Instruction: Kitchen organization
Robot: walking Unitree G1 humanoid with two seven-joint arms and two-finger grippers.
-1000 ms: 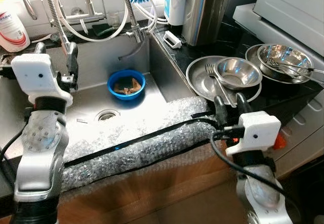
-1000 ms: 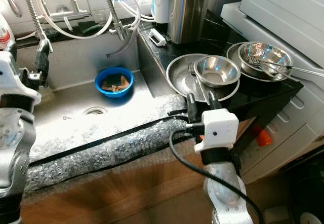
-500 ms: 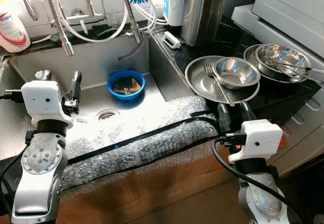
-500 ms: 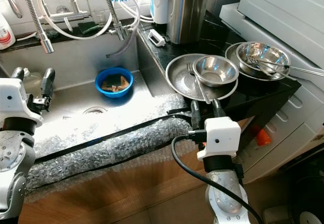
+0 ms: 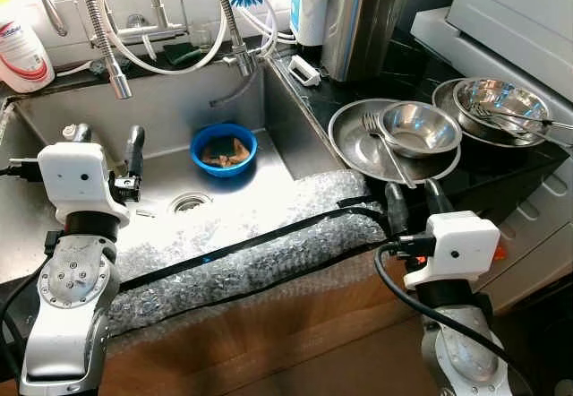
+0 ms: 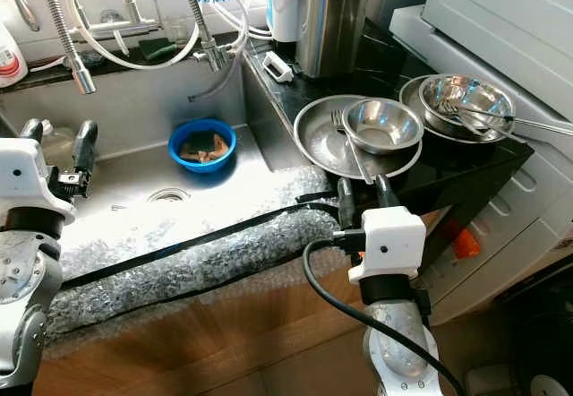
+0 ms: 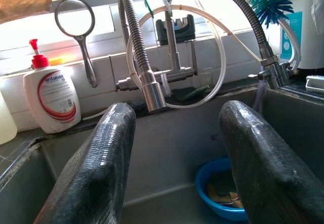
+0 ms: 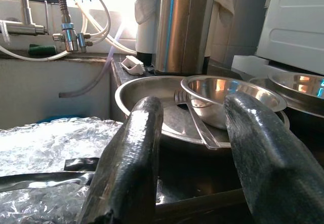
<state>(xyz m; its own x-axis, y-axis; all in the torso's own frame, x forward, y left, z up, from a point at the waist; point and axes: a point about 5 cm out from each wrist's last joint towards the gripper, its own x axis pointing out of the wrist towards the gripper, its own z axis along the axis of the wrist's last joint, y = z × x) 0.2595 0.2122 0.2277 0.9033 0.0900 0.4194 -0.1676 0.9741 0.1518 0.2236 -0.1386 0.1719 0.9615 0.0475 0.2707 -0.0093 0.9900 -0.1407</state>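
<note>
The left gripper hangs over the left part of the steel sink, its two black fingers spread wide with nothing between them and touching nothing; its arm rises from in front of the sink, fingers pointing toward the back wall. The right gripper is likewise spread apart and empty, hovering just in front of the round steel plate on the black counter to the right of the sink. A small steel bowl and a fork rest on that plate. A blue bowl with scraps sits inside the sink, behind the drain.
</note>
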